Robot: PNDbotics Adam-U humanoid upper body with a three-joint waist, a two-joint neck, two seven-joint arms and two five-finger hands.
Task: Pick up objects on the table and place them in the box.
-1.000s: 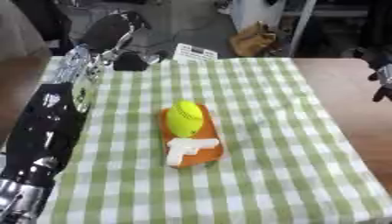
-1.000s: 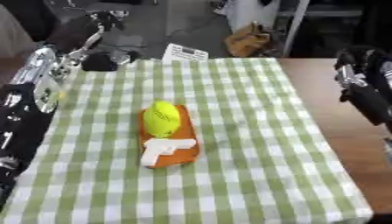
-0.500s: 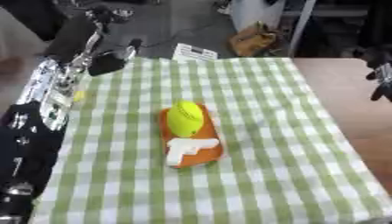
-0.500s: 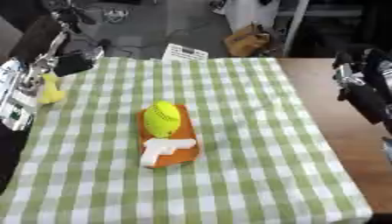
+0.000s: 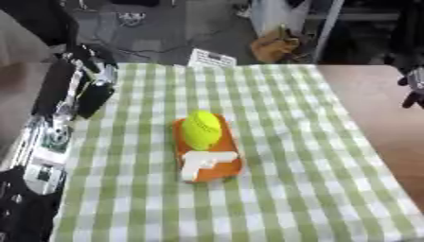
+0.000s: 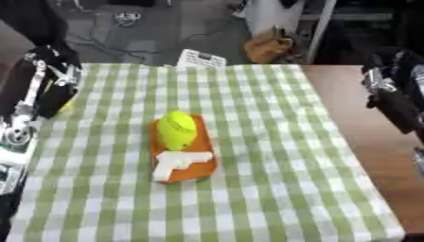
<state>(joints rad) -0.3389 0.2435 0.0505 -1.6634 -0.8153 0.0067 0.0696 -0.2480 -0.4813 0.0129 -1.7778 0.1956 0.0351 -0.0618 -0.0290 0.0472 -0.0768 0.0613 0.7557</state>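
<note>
A yellow-green ball (image 5: 201, 130) rests on a flat orange thing (image 5: 208, 156) in the middle of the green-checked cloth (image 5: 281, 123). A white pistol-shaped piece (image 5: 200, 163) lies on the orange thing just in front of the ball. My left hand (image 5: 92, 92) hangs dark and blurred over the cloth's left edge, well to the left of the ball. A sliver of yellow (image 6: 65, 107) shows beside it in the right eye view. My right hand (image 6: 391, 97) stays above the bare brown tabletop at the right edge, away from the objects. No box is in view.
A white printed card (image 5: 212, 58) lies at the cloth's far edge. Bare brown table (image 6: 364, 137) runs along the right side. A brown bag (image 5: 275, 46) and cables lie on the floor behind the table.
My left arm has drawn back from the table's far left corner toward me along the left edge. The ball, orange thing, white piece and right hand have stayed put.
</note>
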